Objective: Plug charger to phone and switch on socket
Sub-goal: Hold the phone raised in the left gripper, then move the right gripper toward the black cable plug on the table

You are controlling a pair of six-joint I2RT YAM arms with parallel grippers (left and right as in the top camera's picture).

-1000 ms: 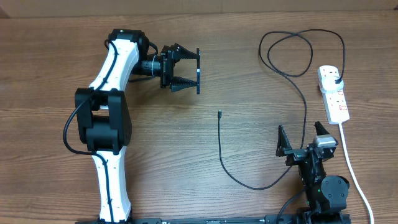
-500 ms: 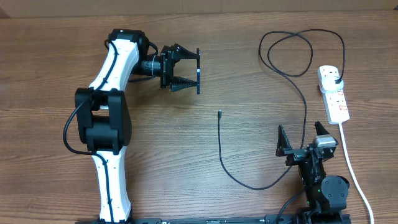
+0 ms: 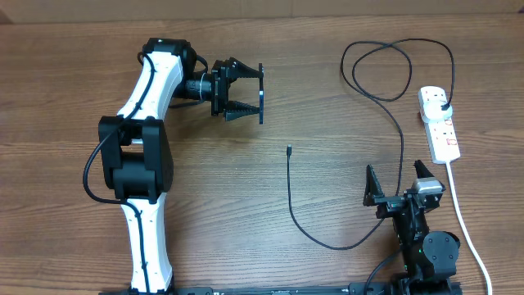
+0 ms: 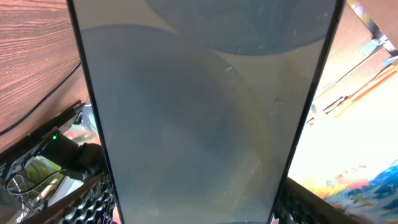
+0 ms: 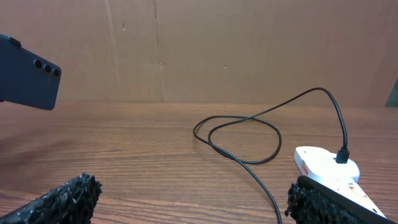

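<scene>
Status: left gripper (image 3: pixel 247 93) is clamped on the phone (image 4: pixel 199 112), with its fingers (image 4: pixel 93 200) on the two side edges. The glass fills the left wrist view and is dark; I can't see a lit screen. From overhead the phone reads as a thin line, so it's standing on edge, well apart from the socket (image 3: pixel 442 135), far across the table (image 3: pixel 327 49) on the left-arm side. The lens side faces back toward the socket. It looks lifted clear of the wood. My read is that this leaves the port end free for an approach, but I can't tell which end has the port. Right gripper (image 3: pixel 399 182) is spread wide and holding nothing, parked near the socket, off its robot-side end. Charger (image 3: pixel 402 156): the plug (image 3: pixel 443 102) is already seated in the socket's far outlet. The cable loops away from the socket, runs past the right gripper and doubles back. The connector tip (image 3: pixel 288 148) lies loose on the wood, much closer to the phone than to the socket. So the mains end is done and the phone end isn't; I can't read the switch state. Likely next: the right gripper takes the cable just behind the tip. Risk: a thin cable flat on the table is easy to pinch badly, or the tip twists.
</scene>
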